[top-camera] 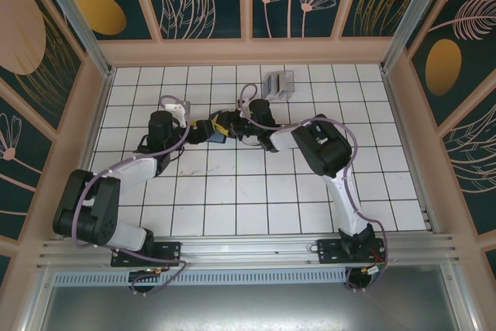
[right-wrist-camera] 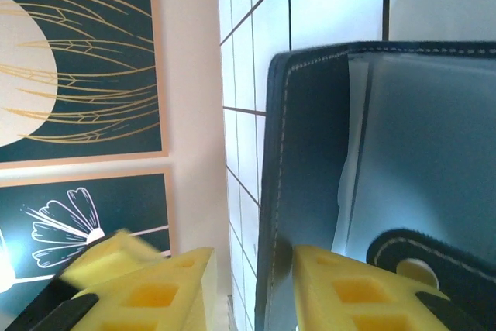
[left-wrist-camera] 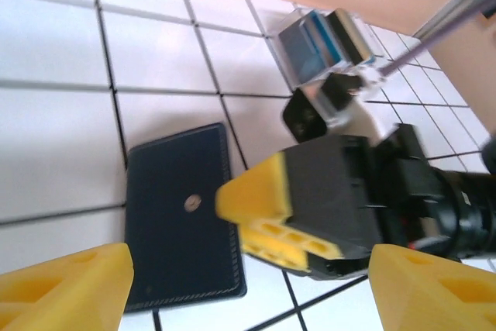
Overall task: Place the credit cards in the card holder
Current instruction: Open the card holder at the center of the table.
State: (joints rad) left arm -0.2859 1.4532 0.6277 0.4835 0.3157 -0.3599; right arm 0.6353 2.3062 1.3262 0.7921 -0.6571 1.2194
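Right pincer (right-wrist-camera: 254,253) straddles card holder (right-wrist-camera: 306,137) edge; left wrist view shows stud (left-wrist-camera: 193,201).

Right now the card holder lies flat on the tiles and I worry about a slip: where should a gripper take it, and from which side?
Take the card holder by its long stitched edge, coming in low from the side, one finger over it and one under. It looks thin and flat, so only an edge gives purchase. The right gripper straddles that edge, jaws apart.
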